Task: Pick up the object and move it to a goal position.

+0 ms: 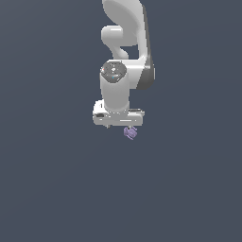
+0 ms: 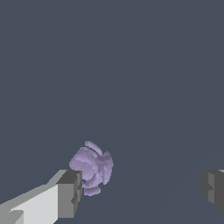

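Observation:
The object (image 2: 92,168) is a small lumpy lavender clump lying on the dark grey floor. In the wrist view it sits right beside one grey fingertip (image 2: 70,192), and I cannot tell whether they touch. The other fingertip (image 2: 213,189) is far off across a wide gap, so my gripper (image 2: 142,192) is open and grips nothing. In the exterior view the white arm hangs over the floor, and the object (image 1: 130,133) peeks out just under the hand, towards the exterior view's right of the gripper (image 1: 120,126). The hand hides most of the fingers there.
A plain dark grey floor (image 1: 56,189) fills both views. The white arm's upper links (image 1: 125,42) rise out of the top of the exterior view. No goal marker shows.

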`<state>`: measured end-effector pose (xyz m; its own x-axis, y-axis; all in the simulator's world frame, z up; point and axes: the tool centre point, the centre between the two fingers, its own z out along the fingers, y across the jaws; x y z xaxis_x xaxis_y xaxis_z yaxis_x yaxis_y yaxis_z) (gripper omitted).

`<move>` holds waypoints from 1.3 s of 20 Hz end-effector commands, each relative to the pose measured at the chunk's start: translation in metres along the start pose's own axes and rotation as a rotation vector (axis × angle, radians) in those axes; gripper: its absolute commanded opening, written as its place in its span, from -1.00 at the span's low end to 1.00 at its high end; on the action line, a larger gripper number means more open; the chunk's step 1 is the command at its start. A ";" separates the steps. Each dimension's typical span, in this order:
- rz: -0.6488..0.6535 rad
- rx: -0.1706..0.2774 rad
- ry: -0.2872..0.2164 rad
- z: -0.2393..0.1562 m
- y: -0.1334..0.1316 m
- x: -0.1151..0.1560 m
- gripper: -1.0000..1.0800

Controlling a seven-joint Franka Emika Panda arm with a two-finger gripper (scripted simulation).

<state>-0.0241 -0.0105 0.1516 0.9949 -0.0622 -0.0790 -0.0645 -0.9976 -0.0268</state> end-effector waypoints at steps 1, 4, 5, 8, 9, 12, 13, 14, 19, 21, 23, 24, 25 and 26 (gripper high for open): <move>0.019 -0.001 0.002 0.003 -0.003 -0.001 0.92; 0.054 -0.002 0.006 0.007 -0.006 -0.003 0.92; 0.067 -0.003 0.008 0.008 -0.008 -0.004 0.92; 0.115 -0.005 0.014 0.014 -0.013 -0.008 0.92; 0.133 -0.005 0.016 0.016 -0.015 -0.009 0.92; 0.194 -0.007 0.024 0.023 -0.021 -0.013 0.92; 0.216 -0.007 0.027 0.026 -0.023 -0.015 0.92; 0.238 -0.007 0.030 0.028 -0.026 -0.016 0.92; 0.348 -0.008 0.045 0.040 -0.036 -0.025 0.92; 0.392 -0.008 0.052 0.045 -0.040 -0.029 0.92; 0.435 -0.007 0.058 0.049 -0.044 -0.032 0.92; 0.454 -0.007 0.061 0.051 -0.045 -0.034 0.92; 0.473 -0.007 0.063 0.053 -0.047 -0.036 0.92; 0.490 -0.006 0.066 0.055 -0.048 -0.037 0.92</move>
<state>-0.0599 0.0394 0.1035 0.8657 -0.5001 -0.0220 -0.5002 -0.8659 0.0039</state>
